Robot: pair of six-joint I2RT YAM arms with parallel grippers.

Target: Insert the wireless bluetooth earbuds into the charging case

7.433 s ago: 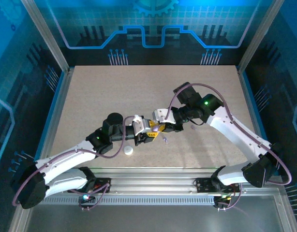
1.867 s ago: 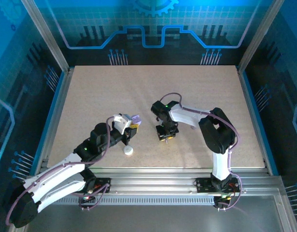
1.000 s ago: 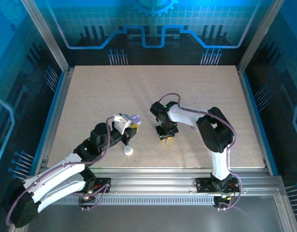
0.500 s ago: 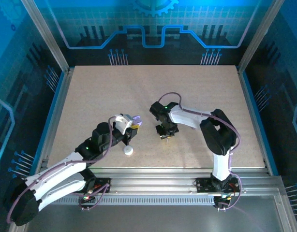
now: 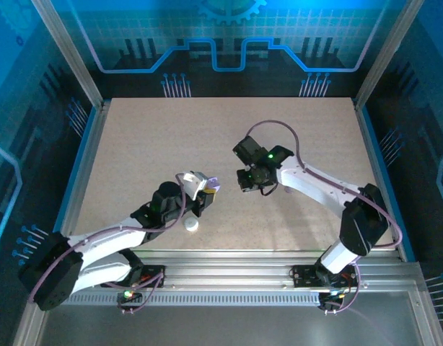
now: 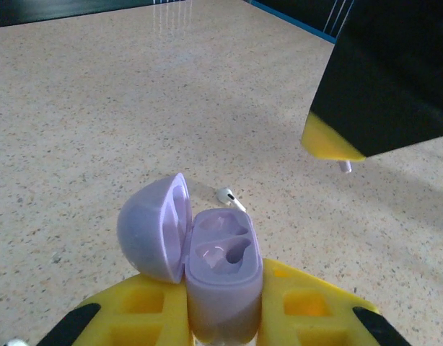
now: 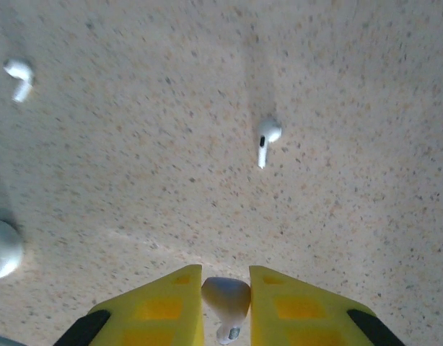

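Two grips | left tool (image 6: 225, 306): case (image 6: 223, 263), base hidden | right tool (image 7: 226, 292): earbud (image 7: 226, 297), partly hidden

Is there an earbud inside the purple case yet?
No, both little hollows of the open purple case are empty.

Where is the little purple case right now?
The purple case, lid open, is clamped between the left gripper's yellow fingers, with a white earbud lying on the table just beyond it.
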